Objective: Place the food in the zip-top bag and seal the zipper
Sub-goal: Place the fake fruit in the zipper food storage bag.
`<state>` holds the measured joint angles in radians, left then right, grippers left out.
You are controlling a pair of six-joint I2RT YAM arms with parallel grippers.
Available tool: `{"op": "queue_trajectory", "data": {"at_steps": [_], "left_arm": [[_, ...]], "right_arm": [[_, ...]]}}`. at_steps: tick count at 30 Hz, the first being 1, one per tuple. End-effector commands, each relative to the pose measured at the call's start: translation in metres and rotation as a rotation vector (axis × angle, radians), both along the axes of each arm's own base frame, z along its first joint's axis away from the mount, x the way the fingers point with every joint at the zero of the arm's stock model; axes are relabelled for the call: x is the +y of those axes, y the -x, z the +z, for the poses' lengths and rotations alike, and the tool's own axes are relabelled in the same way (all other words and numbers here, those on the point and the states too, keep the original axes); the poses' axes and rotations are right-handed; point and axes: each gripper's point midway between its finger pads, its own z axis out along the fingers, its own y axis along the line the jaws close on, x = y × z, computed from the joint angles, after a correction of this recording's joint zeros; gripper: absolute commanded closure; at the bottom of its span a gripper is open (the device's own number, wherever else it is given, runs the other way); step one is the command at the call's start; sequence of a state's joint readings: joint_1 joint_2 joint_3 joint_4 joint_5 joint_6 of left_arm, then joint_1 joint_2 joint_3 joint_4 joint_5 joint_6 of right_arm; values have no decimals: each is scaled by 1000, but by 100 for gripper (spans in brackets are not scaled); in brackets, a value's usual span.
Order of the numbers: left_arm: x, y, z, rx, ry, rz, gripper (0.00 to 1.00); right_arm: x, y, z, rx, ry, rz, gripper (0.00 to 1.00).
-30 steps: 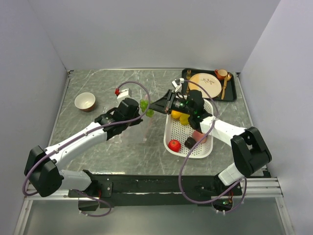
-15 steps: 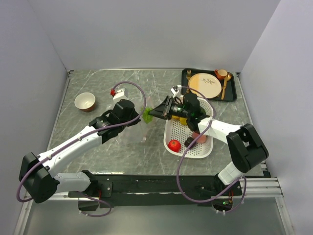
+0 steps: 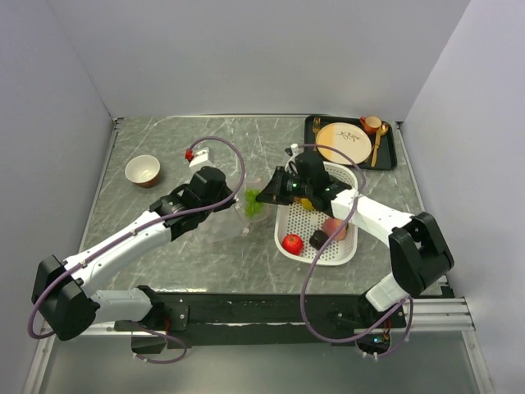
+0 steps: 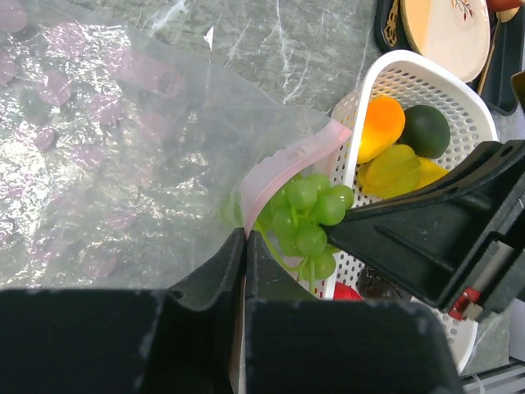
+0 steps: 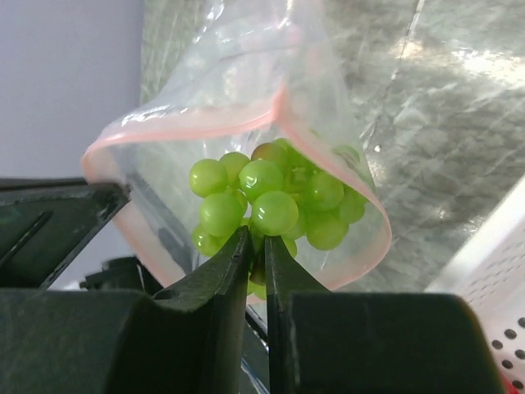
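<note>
My left gripper (image 4: pixel 245 238) is shut on the pale pink zipper (image 4: pixel 291 162) of the clear zip-top bag (image 4: pixel 107 156) and holds the mouth up. My right gripper (image 5: pixel 257 244) is shut on the green grapes (image 5: pixel 275 205) and holds them inside the open mouth of the bag (image 5: pixel 246 57). In the top view the grapes (image 3: pixel 253 204) sit at the bag (image 3: pixel 223 226), between the left gripper (image 3: pixel 232 199) and the right gripper (image 3: pixel 264 197). The orange mango (image 4: pixel 379 127), dark green avocado (image 4: pixel 423 130), yellow lemon (image 4: pixel 395 168), red tomato (image 3: pixel 292 243), pink peach (image 3: pixel 334 228) and small dark piece (image 3: pixel 319 239) lie in the white basket (image 3: pixel 345 254).
A black tray (image 3: pixel 389 161) at the back right holds a cream plate (image 3: pixel 343 142), a cup (image 3: pixel 371 124) and a spoon (image 3: pixel 378 145). A small bowl (image 3: pixel 143 171) stands at the back left. Grey walls close in both sides.
My right gripper has carried the grapes down into the bag's mouth. The left gripper stays shut on the zipper edge.
</note>
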<state>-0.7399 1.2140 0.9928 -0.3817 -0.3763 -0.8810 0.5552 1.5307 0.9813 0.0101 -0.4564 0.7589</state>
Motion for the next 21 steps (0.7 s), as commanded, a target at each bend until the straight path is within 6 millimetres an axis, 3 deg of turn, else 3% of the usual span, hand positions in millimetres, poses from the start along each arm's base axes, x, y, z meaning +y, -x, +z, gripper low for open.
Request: {"op": "queue_trajectory", "data": {"at_steps": [1, 5, 8, 10, 15, 21], "left_arm": [[-3, -6, 24, -58, 43, 6, 95], [-1, -7, 26, -64, 48, 14, 95], [0, -6, 29, -69, 56, 20, 94], [1, -5, 31, -76, 58, 22, 94], [5, -6, 39, -94, 58, 34, 94], [11, -4, 47, -110, 66, 52, 93]], "right_arm": [[15, 2, 38, -132, 37, 89, 86], [36, 8, 53, -169, 39, 173, 78], [42, 12, 50, -170, 74, 211, 62], [40, 14, 42, -157, 112, 216, 58], [39, 17, 27, -131, 187, 221, 55], [31, 13, 24, -146, 245, 188, 53]]}}
